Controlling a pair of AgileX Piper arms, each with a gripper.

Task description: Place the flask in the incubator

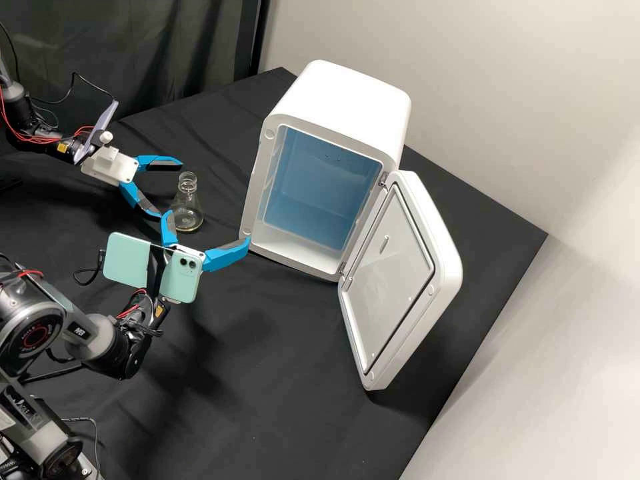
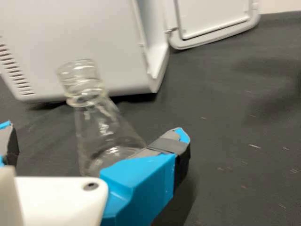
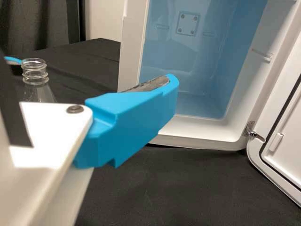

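Observation:
A clear conical flask (image 1: 187, 208) stands upright on the black bench, just left of the white incubator (image 1: 347, 100). The incubator door (image 1: 400, 280) hangs wide open to the right, showing the empty blue interior (image 1: 320, 187). My left gripper (image 1: 159, 187) is open at the flask's far-left side. In the left wrist view the flask (image 2: 94, 127) stands between the fingers (image 2: 160, 155), ungripped. My right gripper (image 1: 207, 229) is open and well above the bench, in front of the flask, one finger (image 3: 136, 110) near the incubator's lower front corner. The flask (image 3: 35, 80) sits off to its side.
The bench (image 1: 280, 373) ends in a slanting edge on the right, with a pale wall beyond. The open door takes up room in front of the incubator. Red and black cables (image 1: 33, 133) trail at the far left, with a dark curtain behind.

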